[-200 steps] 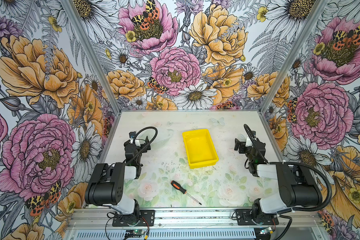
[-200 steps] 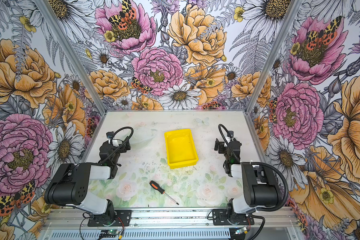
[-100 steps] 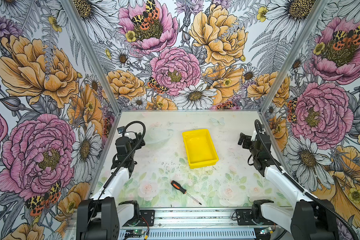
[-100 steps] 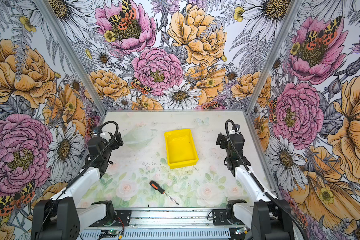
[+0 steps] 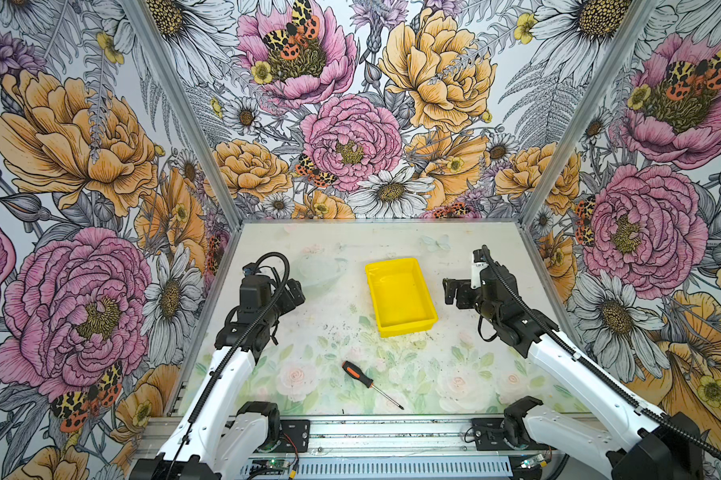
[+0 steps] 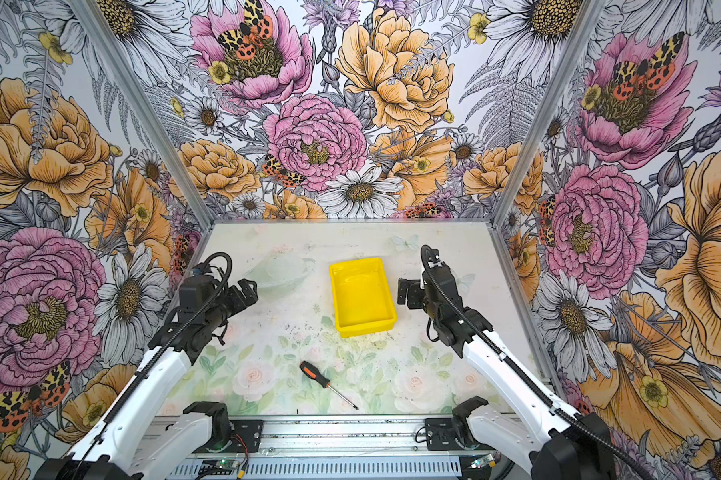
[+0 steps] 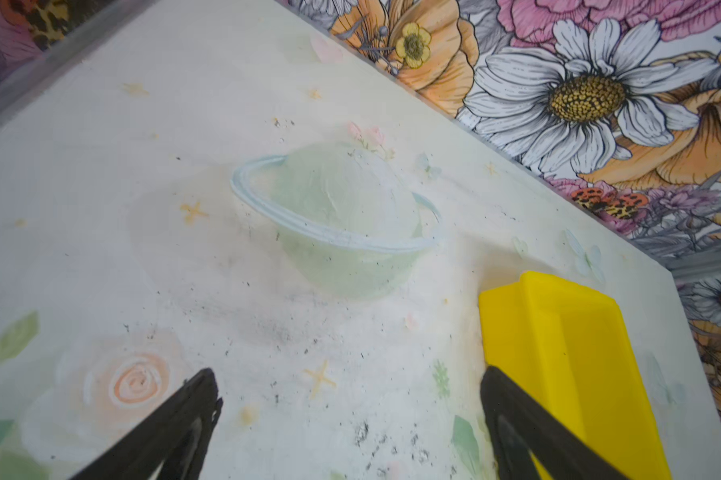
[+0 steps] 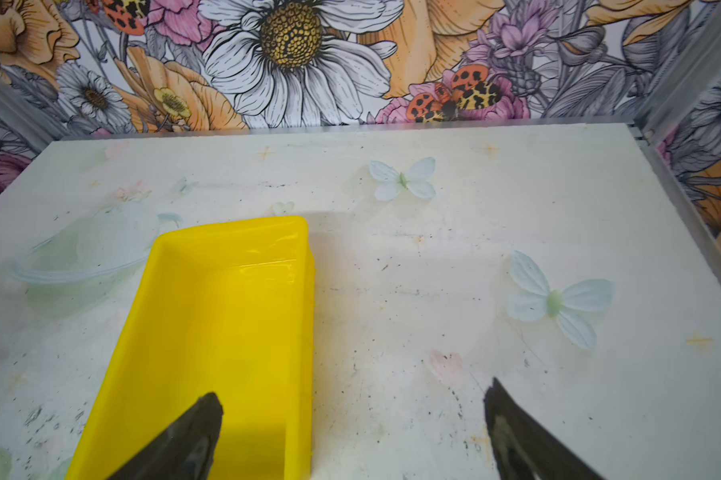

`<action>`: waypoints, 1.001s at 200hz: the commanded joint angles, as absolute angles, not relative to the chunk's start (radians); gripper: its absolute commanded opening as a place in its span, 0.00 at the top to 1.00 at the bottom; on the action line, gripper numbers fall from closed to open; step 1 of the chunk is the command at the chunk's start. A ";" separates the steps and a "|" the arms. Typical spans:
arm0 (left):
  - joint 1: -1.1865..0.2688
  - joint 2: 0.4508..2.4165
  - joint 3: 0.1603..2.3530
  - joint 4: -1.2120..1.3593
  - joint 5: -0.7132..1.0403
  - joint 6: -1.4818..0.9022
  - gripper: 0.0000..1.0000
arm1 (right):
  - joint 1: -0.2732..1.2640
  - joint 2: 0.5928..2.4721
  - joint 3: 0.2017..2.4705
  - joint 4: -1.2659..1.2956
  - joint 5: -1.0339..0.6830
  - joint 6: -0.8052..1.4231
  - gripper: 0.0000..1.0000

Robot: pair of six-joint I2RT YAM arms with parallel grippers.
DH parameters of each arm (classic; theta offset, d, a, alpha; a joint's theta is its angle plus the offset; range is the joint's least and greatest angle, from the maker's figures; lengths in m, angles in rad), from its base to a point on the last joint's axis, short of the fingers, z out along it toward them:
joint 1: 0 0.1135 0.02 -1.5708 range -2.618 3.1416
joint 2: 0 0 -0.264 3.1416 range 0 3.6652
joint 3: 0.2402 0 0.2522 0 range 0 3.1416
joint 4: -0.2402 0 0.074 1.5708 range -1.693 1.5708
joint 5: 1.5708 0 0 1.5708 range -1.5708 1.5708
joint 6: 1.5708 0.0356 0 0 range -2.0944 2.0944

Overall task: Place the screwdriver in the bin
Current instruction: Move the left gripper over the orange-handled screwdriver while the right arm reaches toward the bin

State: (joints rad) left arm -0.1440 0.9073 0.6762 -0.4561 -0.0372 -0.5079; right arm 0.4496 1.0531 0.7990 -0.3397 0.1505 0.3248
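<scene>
The screwdriver point(image 5: 356, 373) point(image 6: 311, 370), black and orange handle with a thin silver shaft, lies flat near the table's front edge, tip pointing front right. The yellow bin point(image 5: 407, 331) point(image 6: 366, 329) stands empty at mid table, behind the screwdriver. My left gripper point(image 5: 295, 291) point(image 6: 247, 291) hovers open to the left of the bin, with the bin's outer wall point(image 7: 558, 353) beside one finger in the left wrist view point(image 7: 348, 374). My right gripper point(image 5: 450, 291) point(image 6: 404, 293) hovers open at the bin's right side, straddling the bin's rim point(image 8: 308, 291) in the right wrist view point(image 8: 352, 392). Neither wrist view shows the screwdriver.
The table top point(image 5: 329, 340) is a flat pale floral print with dark specks; its planet and butterfly shapes are only printed. Flowered walls with metal corner posts point(image 5: 558, 166) close three sides. A metal rail point(image 5: 392, 432) with both arm bases runs along the front.
Both arms have unfolded from their low tucked pose and stretched out over the table. The grippers have moved inward to either side of the bin. The screwdriver and bin have not moved.
</scene>
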 commanded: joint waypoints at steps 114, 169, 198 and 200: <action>-0.804 0.918 0.672 -0.804 -0.347 -1.159 0.01 | 0.639 1.003 0.805 -0.471 -0.092 0.134 0.00; -0.871 1.026 0.678 -0.813 -0.352 -1.254 0.02 | 0.655 0.978 0.773 -0.467 -0.164 0.026 0.01; -0.895 1.102 0.702 -0.814 -0.350 -1.278 0.01 | 0.657 0.980 0.775 -0.466 -0.167 0.019 0.01; -0.898 1.105 0.702 -0.814 -0.352 -1.280 0.01 | 0.657 0.981 0.775 -0.465 -0.167 0.017 0.00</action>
